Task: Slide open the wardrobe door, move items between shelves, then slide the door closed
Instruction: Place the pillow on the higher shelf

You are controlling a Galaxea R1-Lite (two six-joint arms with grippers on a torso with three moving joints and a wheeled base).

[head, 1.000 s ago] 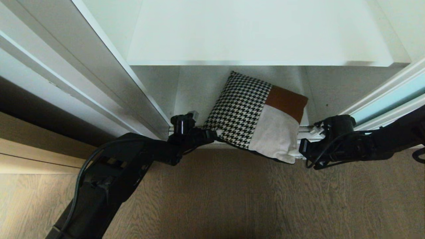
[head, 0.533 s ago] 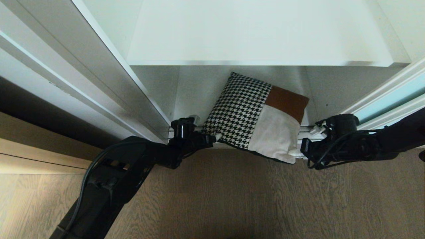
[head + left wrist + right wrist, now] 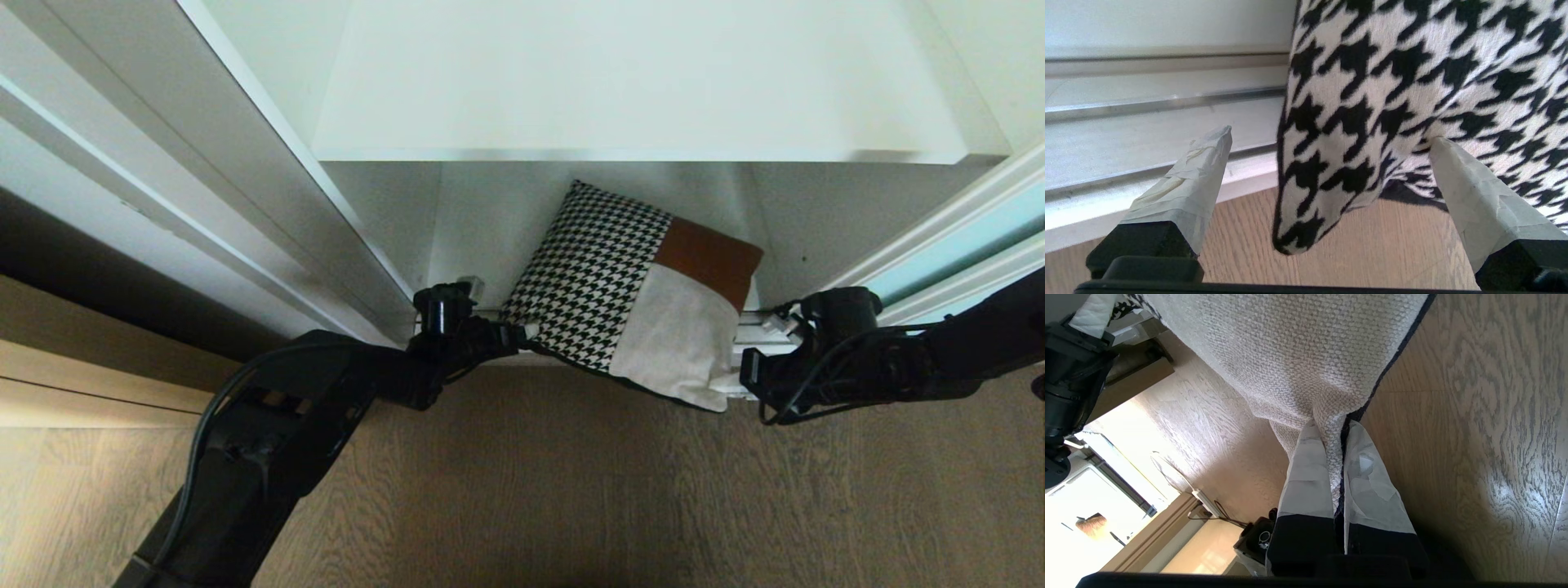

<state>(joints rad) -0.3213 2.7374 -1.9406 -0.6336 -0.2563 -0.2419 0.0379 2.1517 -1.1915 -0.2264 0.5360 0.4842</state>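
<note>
Two taped white fingers (image 3: 1306, 473) of our right gripper (image 3: 739, 377) are pinched tight on the cream corner of the square cushion with black-and-white houndstooth, rust-brown and cream patches (image 3: 637, 322). Our left gripper (image 3: 522, 333) has its two taped fingers (image 3: 1196, 179) wide apart, one on each side of the houndstooth corner, not squeezing it. One of them seems to brush the cloth, but we cannot be sure.

The cushion leans at the front of the lowest white shelf (image 3: 482, 229). Its near edge sticks out over the door track and hangs above the grey wood-grain floor (image 3: 522, 490). A second flat white shelf board (image 3: 637, 82) sits above it with nothing on it that we can see.

The frosted pale aqua sliding wardrobe door (image 3: 955, 245) is pushed off to the right, so the wardrobe is open. We think we are at the moving step: taking hold of the cushion so we can lift it. Next, the left fingers need to close on their corner. Then both arms must rise together and carry the cushion up and in past the front edge of the upper board.

We count one cushion, two shelves in view, one aqua door and two grippers.
</note>
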